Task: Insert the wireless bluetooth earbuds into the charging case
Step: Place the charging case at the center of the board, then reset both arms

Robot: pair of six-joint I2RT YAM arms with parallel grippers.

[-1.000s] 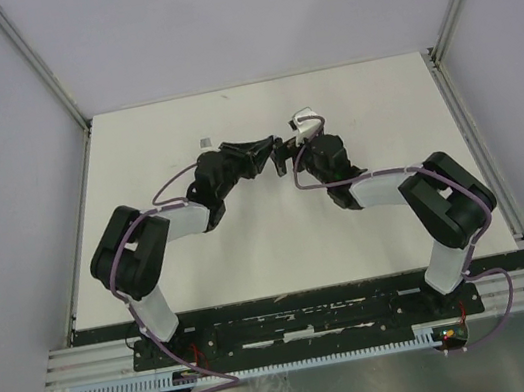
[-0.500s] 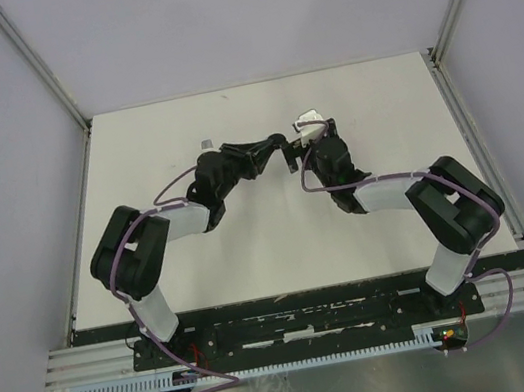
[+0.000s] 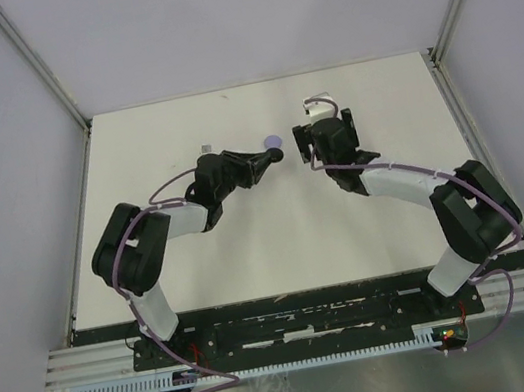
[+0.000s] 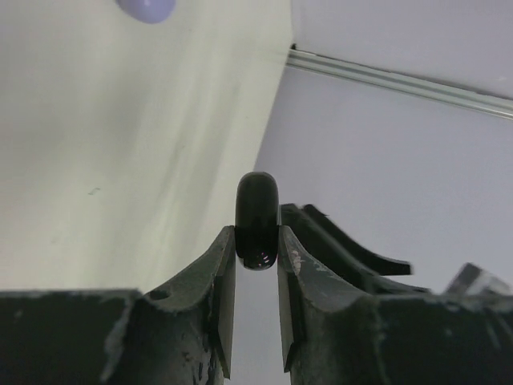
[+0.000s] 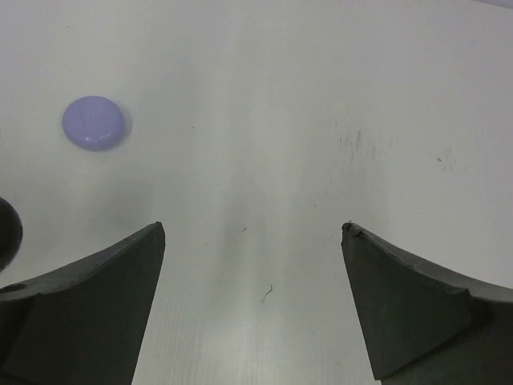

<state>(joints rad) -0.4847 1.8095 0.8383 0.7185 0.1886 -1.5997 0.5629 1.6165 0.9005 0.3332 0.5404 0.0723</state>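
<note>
Top view, left claw (image 3: 276, 157) pinching a small black rounded piece (image 3: 281, 154), lilac round piece (image 3: 272, 140) just beyond its tip, left wrist view, black piece edge-on between pressed pads (image 4: 227, 265), earbud or case unclear, right wrist view, right claw (image 5: 252, 228) spread wide, lilac piece ahead and left of it.

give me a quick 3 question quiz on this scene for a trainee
1. True or false: the right gripper holds something between its fingers.
2. What is the left gripper shut on? A a red cube; B a small black rounded piece; C nothing.
3. Fill in: the lilac round piece lies free on the white ___, held by neither gripper.

Key: 1 false, it is open and empty. 2 B. 3 table.
</note>
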